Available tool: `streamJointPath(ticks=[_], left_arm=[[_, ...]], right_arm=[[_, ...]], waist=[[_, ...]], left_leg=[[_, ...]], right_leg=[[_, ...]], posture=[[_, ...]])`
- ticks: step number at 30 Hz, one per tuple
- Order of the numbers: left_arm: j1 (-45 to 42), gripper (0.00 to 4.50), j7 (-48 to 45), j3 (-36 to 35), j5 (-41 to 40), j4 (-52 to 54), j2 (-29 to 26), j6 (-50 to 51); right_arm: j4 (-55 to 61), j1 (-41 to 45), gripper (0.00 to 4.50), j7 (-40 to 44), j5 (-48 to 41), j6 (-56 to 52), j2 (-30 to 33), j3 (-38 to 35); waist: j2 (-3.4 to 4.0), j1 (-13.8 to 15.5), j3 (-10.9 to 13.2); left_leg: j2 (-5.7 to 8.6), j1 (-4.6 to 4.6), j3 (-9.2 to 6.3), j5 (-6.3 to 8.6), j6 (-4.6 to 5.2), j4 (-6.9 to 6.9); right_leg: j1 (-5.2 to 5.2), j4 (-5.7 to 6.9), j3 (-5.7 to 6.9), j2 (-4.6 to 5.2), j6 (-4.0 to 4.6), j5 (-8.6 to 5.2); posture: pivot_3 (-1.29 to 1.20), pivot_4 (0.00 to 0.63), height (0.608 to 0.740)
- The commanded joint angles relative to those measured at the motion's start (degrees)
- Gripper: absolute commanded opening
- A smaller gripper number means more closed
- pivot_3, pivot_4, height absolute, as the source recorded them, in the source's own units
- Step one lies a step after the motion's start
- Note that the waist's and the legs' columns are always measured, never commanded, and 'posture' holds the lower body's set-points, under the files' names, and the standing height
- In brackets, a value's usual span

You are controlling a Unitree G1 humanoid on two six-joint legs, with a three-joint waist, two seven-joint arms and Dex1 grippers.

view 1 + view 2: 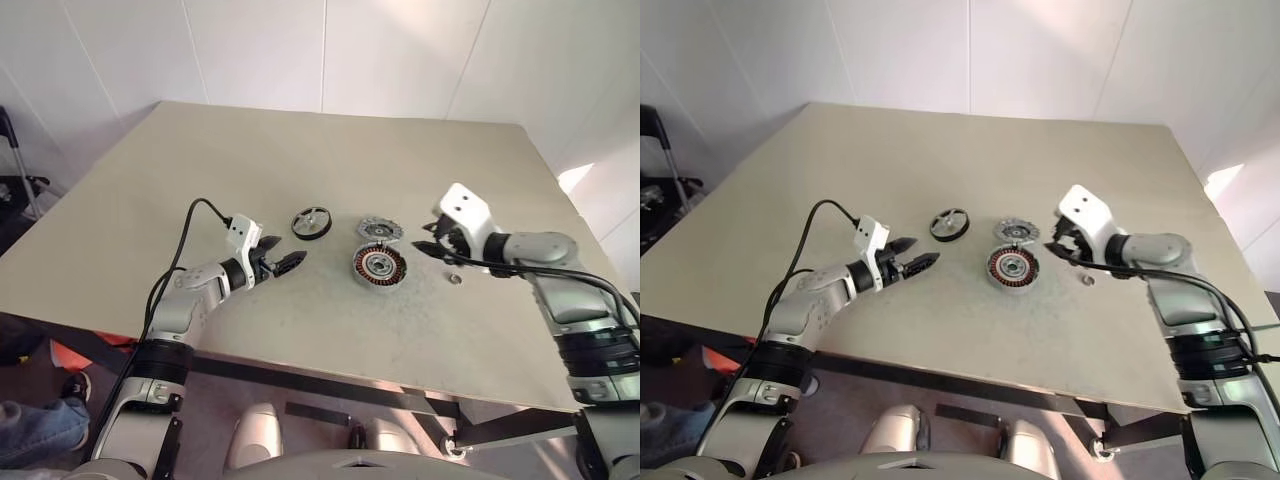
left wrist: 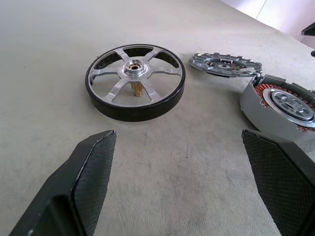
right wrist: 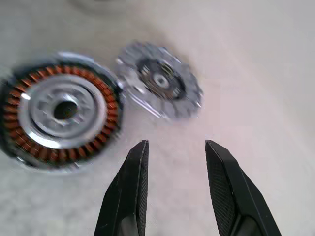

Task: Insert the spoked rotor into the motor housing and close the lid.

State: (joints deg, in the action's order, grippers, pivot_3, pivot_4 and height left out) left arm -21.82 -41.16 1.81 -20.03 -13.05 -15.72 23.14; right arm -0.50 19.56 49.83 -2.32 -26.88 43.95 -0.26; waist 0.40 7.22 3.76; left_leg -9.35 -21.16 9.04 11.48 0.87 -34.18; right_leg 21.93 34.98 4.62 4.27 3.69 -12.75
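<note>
The spoked rotor (image 1: 312, 223) lies flat on the beige table (image 1: 300, 150), its black rim and silvery spokes plain in the left wrist view (image 2: 135, 82). Just right of it sits the motor housing (image 1: 379, 266), copper windings facing up (image 3: 61, 112). The silver lid (image 1: 380, 229) rests against the housing's far edge (image 3: 162, 81). My left gripper (image 1: 282, 262) hovers open, a short way short of the rotor, nothing between its fingers (image 2: 91, 169). My right gripper (image 1: 432, 243) is right of the housing, partly open and empty, fingers (image 3: 133, 182) apart.
A small silvery ring (image 1: 452, 279) lies on the table below the right gripper. The table's near edge runs just behind both arms; the far half of the table is bare. A black frame (image 1: 15, 150) stands at the far left.
</note>
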Motion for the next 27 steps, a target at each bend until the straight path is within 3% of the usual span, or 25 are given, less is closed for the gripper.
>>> streamJointPath(ticks=[1,9,21,27], left_arm=[[-1.74,4.34,-1.24,0.33,-0.08,0.38,0.17,-0.23],[-3.38,4.34,-2.31,1.35,0.58,-1.76,0.52,-0.6],[-2.47,4.34,-2.52,1.14,0.94,-0.92,0.34,-0.45],[-2.08,4.34,-2.36,1.26,1.32,-0.74,0.1,-0.57]], right_arm=[[0.85,-4.15,2.01,-1.13,-0.32,1.75,2.1,-3.33],[1.82,-9.38,2.01,-1.28,-4.5,-0.22,0.93,-5.59],[-9.5,-9.08,2.01,-3.36,-3.16,2.8,0.85,-4.31],[-9.17,-9.88,2.01,-3.26,-3.93,2.54,1.24,-4.33]], waist=[[0.01,0.0,0.0],[0.08,-0.19,-0.04],[0.12,-0.11,-0.08],[0.12,0.04,-0.07]], left_leg=[[0.0,0.0,0.0,0.01,0.01,0.03],[0.0,0.03,0.05,0.03,0.08,0.05],[0.0,0.12,0.05,0.06,0.12,-0.01],[0.01,0.75,0.05,0.11,0.17,-0.02]], right_leg=[[0.0,-0.02,0.01,-0.01,0.0,0.0],[-0.01,-0.1,0.0,-0.01,-0.07,-0.03],[-0.2,-0.13,0.01,0.0,-0.04,0.0],[-0.91,-0.28,0.02,0.02,-0.41,-0.22]], posture=[[0.0,0.0,0.74],[0.0,0.0,0.74],[0.0,0.0,0.74],[0.0,0.0,0.74]])
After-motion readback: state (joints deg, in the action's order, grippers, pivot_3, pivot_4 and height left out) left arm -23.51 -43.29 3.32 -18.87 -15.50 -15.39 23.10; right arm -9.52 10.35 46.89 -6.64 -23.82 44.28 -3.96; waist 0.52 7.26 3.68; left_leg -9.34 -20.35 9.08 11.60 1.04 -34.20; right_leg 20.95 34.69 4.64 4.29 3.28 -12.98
